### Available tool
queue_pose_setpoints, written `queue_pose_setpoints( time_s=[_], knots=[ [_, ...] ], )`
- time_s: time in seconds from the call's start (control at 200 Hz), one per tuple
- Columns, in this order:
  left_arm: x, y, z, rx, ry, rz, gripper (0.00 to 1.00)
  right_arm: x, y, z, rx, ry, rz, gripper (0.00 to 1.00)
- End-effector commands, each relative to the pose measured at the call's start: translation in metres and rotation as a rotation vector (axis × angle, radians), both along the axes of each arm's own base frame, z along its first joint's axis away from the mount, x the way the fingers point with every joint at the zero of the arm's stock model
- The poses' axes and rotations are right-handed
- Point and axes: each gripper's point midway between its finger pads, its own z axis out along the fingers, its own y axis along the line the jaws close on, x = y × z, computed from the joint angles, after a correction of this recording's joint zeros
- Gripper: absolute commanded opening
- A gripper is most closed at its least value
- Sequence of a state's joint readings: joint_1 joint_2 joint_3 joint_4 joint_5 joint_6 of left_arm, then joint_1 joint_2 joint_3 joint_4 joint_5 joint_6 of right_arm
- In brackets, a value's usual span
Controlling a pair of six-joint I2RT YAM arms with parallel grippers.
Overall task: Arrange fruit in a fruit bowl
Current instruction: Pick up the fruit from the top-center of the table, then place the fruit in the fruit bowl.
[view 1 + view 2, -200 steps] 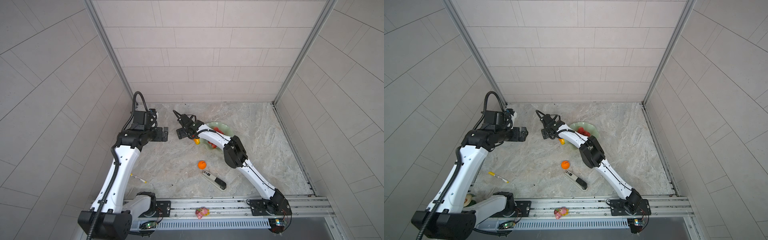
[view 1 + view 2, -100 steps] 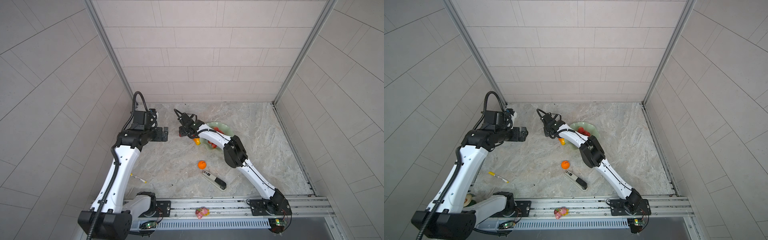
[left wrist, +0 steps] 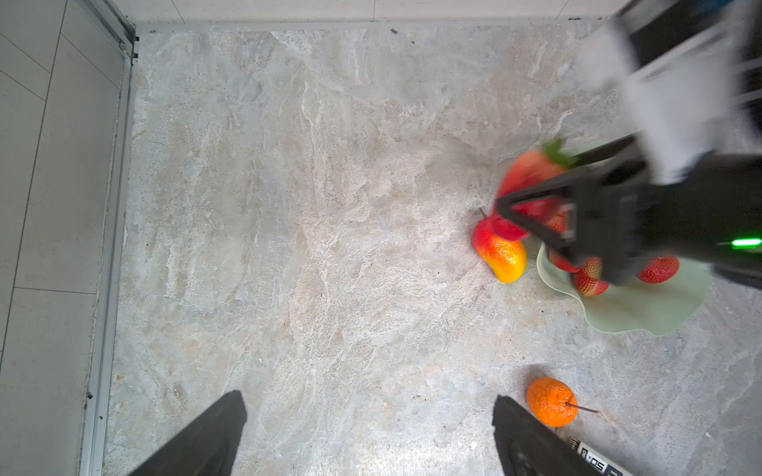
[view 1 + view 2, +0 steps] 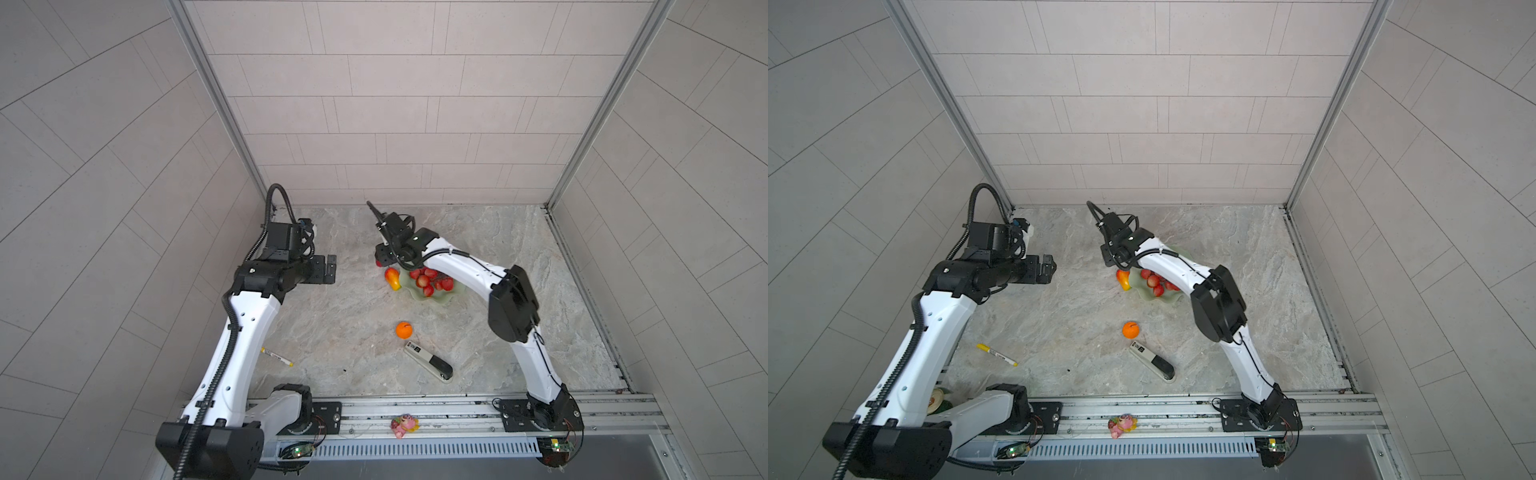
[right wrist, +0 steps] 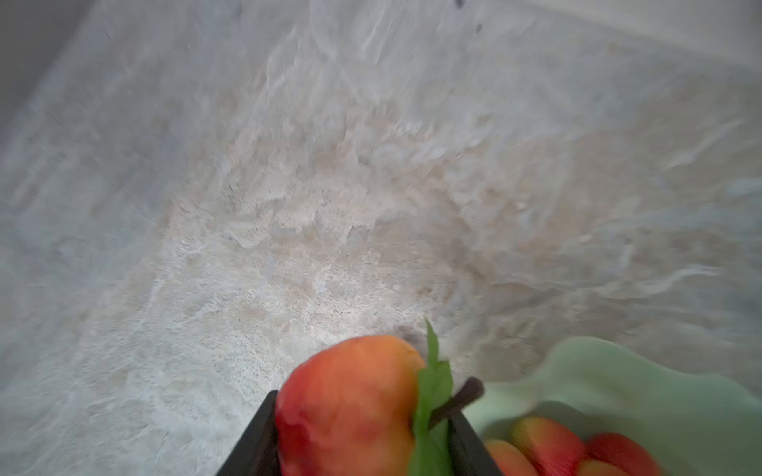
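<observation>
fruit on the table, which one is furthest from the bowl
The small orange, alone on bare table; the mango lies right beside the bowl, the red fruits in it.

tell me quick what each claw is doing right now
left claw: open, holding nothing
right claw: closed on the peach

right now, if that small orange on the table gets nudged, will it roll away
Probably yes: the orange is round and sits free on the flat table. Its thin stem may make it wobble or curve. The bumpy skin likely helps a grip.
</observation>
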State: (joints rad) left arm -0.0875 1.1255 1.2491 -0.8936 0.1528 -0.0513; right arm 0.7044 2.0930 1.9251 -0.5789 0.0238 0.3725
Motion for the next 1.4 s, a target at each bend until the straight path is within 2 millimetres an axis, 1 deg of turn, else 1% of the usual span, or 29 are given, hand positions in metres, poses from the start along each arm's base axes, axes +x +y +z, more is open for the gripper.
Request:
queue_pose_setpoints(
  time_s=[0.0,0.08,0.19,0.3,0.38,0.42,0.501,0.591,0.726,0.816,0.866,1.031,1.131,1.241,1.396],
  knots=[
    [-0.001,0.000,0.001,0.004,-0.016,-0.007,1.00,0.003,-0.060,0.035,-0.022,-0.081,-0.065,0.38],
    [0.001,-0.002,0.002,0.000,-0.014,-0.014,1.00,-0.003,-0.104,0.028,-0.075,-0.071,-0.124,0.38],
    [0.002,-0.004,0.001,-0.010,-0.008,-0.020,1.00,-0.009,-0.154,0.015,-0.139,-0.061,-0.199,0.38],
    [0.002,-0.004,0.002,-0.013,-0.006,-0.024,1.00,-0.015,-0.190,0.007,-0.168,-0.051,-0.244,0.38],
    [0.001,-0.005,0.003,-0.013,-0.009,-0.026,1.00,-0.019,-0.208,0.002,-0.177,-0.030,-0.248,0.38],
    [0.001,-0.005,0.004,-0.013,-0.009,-0.026,1.00,-0.021,-0.213,0.000,-0.181,-0.018,-0.243,0.38],
    [0.001,-0.006,0.005,-0.019,-0.012,-0.028,1.00,-0.025,-0.217,-0.008,-0.190,0.007,-0.227,0.38],
    [0.002,-0.008,0.005,-0.028,-0.012,-0.035,1.00,-0.026,-0.213,-0.020,-0.190,0.037,-0.206,0.40],
    [0.001,-0.008,0.006,-0.026,-0.008,-0.042,1.00,-0.025,-0.211,-0.045,-0.195,0.085,-0.207,0.42],
    [-0.001,-0.007,0.009,-0.017,-0.011,-0.041,1.00,-0.024,-0.209,-0.054,-0.195,0.100,-0.213,0.43],
    [-0.001,-0.006,0.010,-0.016,-0.016,-0.038,1.00,-0.024,-0.211,-0.055,-0.198,0.100,-0.220,0.45],
    [-0.001,-0.006,0.010,-0.017,-0.022,-0.038,1.00,-0.024,-0.214,-0.049,-0.208,0.083,-0.227,0.54],
    [0.000,-0.008,0.010,-0.022,-0.018,-0.042,1.00,-0.026,-0.212,-0.048,-0.211,0.084,-0.208,0.64],
    [-0.001,-0.008,0.008,-0.021,-0.015,-0.043,1.00,-0.028,-0.210,-0.047,-0.203,0.088,-0.192,0.72],
    [0.000,-0.008,0.009,-0.024,-0.016,-0.045,1.00,-0.030,-0.206,-0.042,-0.198,0.078,-0.177,0.75]
  ],
)
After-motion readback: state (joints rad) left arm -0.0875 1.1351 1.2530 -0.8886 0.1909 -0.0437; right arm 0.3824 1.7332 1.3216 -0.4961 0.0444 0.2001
